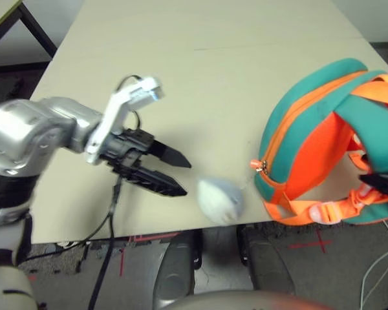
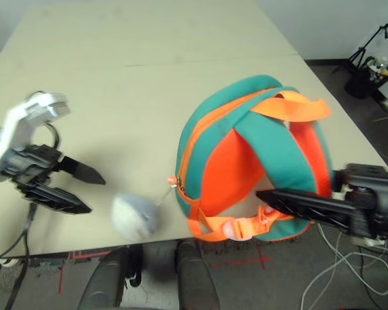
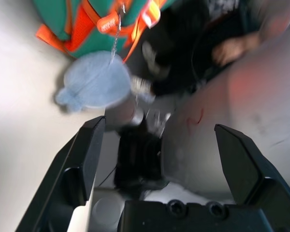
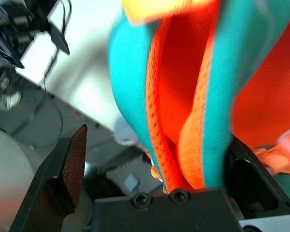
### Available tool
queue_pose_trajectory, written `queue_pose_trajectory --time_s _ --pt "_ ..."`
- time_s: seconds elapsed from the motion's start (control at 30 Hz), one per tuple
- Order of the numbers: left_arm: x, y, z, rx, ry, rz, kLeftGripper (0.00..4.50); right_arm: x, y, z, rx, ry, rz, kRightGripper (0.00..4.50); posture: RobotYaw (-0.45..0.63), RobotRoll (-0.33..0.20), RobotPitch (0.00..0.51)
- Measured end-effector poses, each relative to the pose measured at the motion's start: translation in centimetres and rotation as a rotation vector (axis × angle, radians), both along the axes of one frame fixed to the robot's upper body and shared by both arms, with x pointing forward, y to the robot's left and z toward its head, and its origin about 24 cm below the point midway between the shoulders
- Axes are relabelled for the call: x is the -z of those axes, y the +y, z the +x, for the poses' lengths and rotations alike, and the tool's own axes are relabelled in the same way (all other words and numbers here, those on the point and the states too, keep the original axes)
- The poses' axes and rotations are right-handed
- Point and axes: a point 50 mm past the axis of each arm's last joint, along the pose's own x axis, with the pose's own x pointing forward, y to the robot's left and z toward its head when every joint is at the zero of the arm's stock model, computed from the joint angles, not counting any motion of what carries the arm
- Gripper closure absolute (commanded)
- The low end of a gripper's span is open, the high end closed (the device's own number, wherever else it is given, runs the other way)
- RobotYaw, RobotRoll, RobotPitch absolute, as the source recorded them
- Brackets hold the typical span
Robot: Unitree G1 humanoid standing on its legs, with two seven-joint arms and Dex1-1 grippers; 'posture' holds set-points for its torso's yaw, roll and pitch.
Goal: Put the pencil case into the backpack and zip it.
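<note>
Beige tabletop (image 1: 181,77) before me, orange-and-teal backpack (image 1: 301,135) at its near right, grey plush charm (image 1: 220,200) by the near edge, my left gripper (image 1: 187,179) beside it with jaws wide apart, my right gripper (image 4: 159,134) spread open at the backpack's straps (image 2: 275,148).

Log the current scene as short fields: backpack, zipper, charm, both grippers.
backpack: teal and orange, near table edge, straps toward robot
main zipper: pull at the end nearer the robot
charm: grey plush, at table edge, left of backpack
left gripper: open, empty
right gripper: open, one finger among the straps
</note>
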Motion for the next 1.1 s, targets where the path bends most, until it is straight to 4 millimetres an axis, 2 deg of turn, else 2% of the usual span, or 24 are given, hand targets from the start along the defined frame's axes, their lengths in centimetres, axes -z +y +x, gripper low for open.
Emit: queue_pose_trajectory --time_s 0.07,0.13,0.27,0.33,0.4,0.5,0.57,0.67,0.73,0.83,0.9,1.1 --pt "-0.3 1.1 1.0 -0.110 -0.048 -0.019 0.00 -1.1 -0.8 -0.1 0.026 -0.071 0.057 0.04 -0.05 0.000 0.162" --pt "-0.4 1.4 2.2 -0.189 -0.109 -0.039 0.00 -1.5 -1.3 -0.1 0.047 -0.137 0.112 0.04 -0.03 0.000 0.154" --pt "-0.8 1.4 6.7 -0.461 -0.327 -0.109 0.00 -2.3 -3.8 0.3 0.177 -0.352 0.314 0.04 -0.01 0.000 0.148" --pt "-0.7 1.8 8.4 -0.597 -0.428 -0.135 0.00 -2.7 -5.8 1.8 0.318 -0.478 0.414 0.04 0.00 0.000 0.145" --pt "-0.6 1.8 9.4 -0.686 -0.504 -0.159 0.00 -2.8 -7.2 3.7 0.450 -0.530 0.422 0.04 0.01 0.000 0.141" --pt "-0.5 1.6 10.6 -0.821 -0.622 -0.223 0.00 -2.3 -7.4 7.2 0.578 -0.566 0.362 0.04 0.02 0.000 0.139" --pt "-0.3 1.6 11.1 -0.927 -0.668 -0.288 0.00 -0.6 -7.4 9.5 0.658 -0.555 0.310 0.04 0.03 0.000 0.141" --pt "1.0 1.9 11.4 -1.123 -0.698 -0.382 0.00 2.9 -7.0 12.7 0.720 -0.535 0.236 0.04 0.05 0.000 0.147" --pt "3.1 2.1 11.2 -1.263 -0.735 -0.384 0.00 5.4 -6.5 14.5 0.732 -0.515 0.204 0.04 0.06 0.000 0.152" --pt "6.9 2.8 10.5 -1.394 -0.793 -0.261 0.00 8.7 -6.7 16.3 0.773 -0.462 0.155 0.04 0.08 0.000 0.163" --pt "7.7 3.4 10.0 -1.462 -0.865 -0.213 0.00 9.6 -7.2 16.9 0.811 -0.464 0.100 0.04 0.09 0.000 0.180" --pt "7.4 4.9 9.5 -1.547 -1.066 -0.130 0.00 11.2 -8.1 18.4 0.916 -0.537 -0.026 0.04 0.07 0.000 0.215"
